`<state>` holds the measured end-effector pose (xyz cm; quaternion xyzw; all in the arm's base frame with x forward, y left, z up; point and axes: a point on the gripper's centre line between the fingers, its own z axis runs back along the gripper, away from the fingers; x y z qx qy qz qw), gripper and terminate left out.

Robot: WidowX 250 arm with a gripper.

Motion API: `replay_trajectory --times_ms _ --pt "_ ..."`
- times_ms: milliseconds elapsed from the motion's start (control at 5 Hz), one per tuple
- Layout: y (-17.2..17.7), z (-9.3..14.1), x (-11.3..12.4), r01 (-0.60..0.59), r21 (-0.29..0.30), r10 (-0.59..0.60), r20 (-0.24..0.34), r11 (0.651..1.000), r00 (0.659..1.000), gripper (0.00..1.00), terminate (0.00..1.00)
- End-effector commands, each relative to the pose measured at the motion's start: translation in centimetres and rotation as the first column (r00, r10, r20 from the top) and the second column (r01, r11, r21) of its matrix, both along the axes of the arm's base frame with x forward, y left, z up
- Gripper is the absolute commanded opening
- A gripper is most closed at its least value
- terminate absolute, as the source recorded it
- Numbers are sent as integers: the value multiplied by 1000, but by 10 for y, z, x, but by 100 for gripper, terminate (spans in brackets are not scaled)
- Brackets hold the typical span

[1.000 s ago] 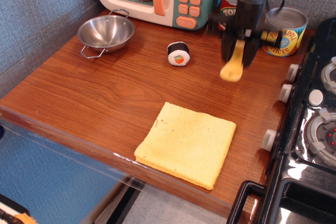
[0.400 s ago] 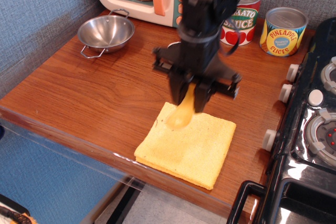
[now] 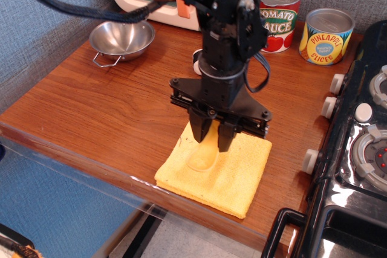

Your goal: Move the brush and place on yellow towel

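Red can (image 3: 277, 17): "TOMATO SAUCE". Yellow can (image 3: 326, 36): "PINEAPPLE SLICES".

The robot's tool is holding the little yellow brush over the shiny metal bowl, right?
Not quite. The black tool holds the small yellow plastic brush over the square yellow cloth towel, not the round shiny metal bowl, which sits far back on the left. The observation.image view shows it.

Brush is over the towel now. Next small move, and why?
Probably open the claw and let go. The brush hangs between the fingers with its lower end at, or just above, the yellow towel, well inside its edges, so it should settle on the cloth.
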<state>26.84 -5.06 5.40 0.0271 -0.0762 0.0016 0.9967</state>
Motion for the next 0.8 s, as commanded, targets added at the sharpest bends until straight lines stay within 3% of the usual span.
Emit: replay_trajectory --times_ms 0,400,600 --pt "0 9 7 24 3 -24 32 1000 999 100 0" --pt "23 63 -1 73 -15 -72 69 997 995 100 0" --pt "34 65 -5 80 -40 -78 46 996 996 100 0"
